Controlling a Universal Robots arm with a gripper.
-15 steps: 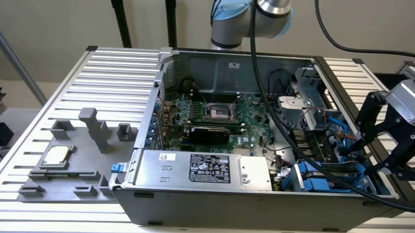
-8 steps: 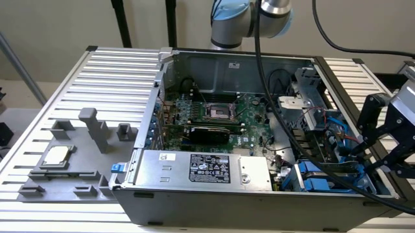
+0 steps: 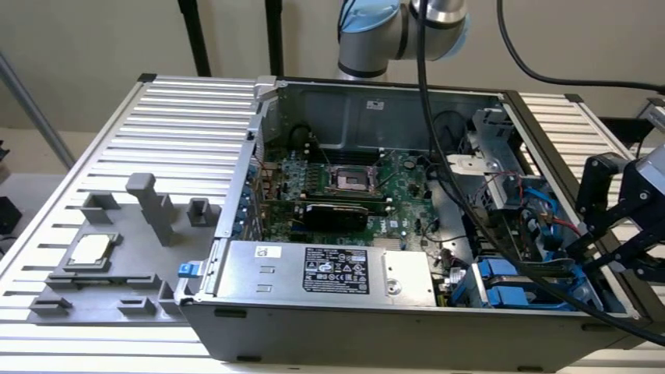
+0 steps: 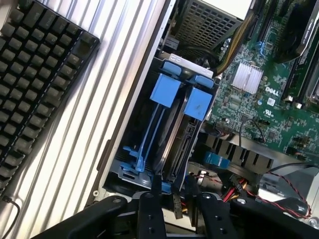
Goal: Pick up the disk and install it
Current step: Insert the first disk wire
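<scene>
While poised just above the drive cage (image 4: 127, 149) in the corner of the open computer case (image 3: 416, 335) on the bench (image 3: 177, 109), straddling with the jaws the near end of the disk (image 4: 192, 124); cannot tell whether pinching it or merely standing apart on either side. Stands on edge in the cage, blue tab upward, just beside a second blue-tabbed carrier (image 4: 164, 89) and near the motherboard (image 4: 264, 99). Judged not yet lifted: pickup at most begun, install wholly to do.
</scene>
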